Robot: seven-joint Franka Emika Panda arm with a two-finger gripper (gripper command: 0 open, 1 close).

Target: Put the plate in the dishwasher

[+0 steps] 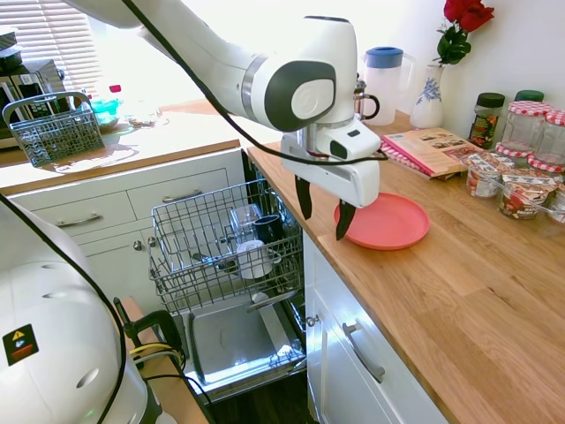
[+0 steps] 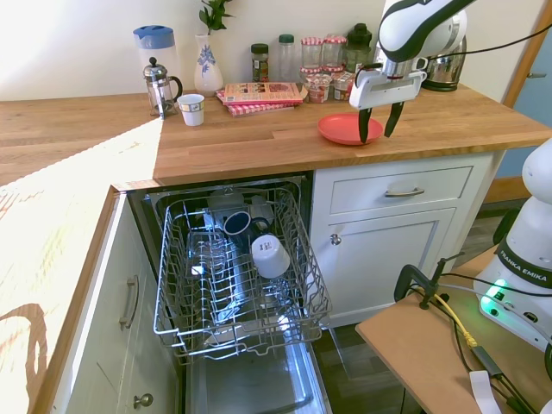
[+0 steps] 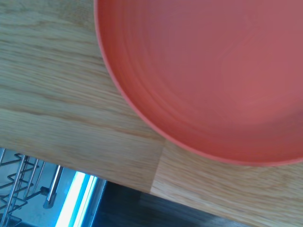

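Observation:
The coral-red plate (image 1: 388,221) (image 2: 345,128) lies flat on the wooden counter, close to its front edge, and fills most of the wrist view (image 3: 213,75). My gripper (image 1: 325,215) (image 2: 378,122) hangs open high up in front of the plate, fingers pointing down, holding nothing. Both fingers are about over the counter's front edge. The dishwasher (image 1: 225,243) (image 2: 235,267) stands open below the counter, its grey wire rack pulled out over the lowered steel door.
Mugs and cups (image 2: 271,255) sit in the rack. A grey cutlery basket (image 1: 55,131) stands on the far counter. Behind the plate are a book (image 1: 433,148), jars (image 1: 521,177), a vase (image 1: 427,97), a jug (image 1: 385,81) and a French press (image 2: 158,86).

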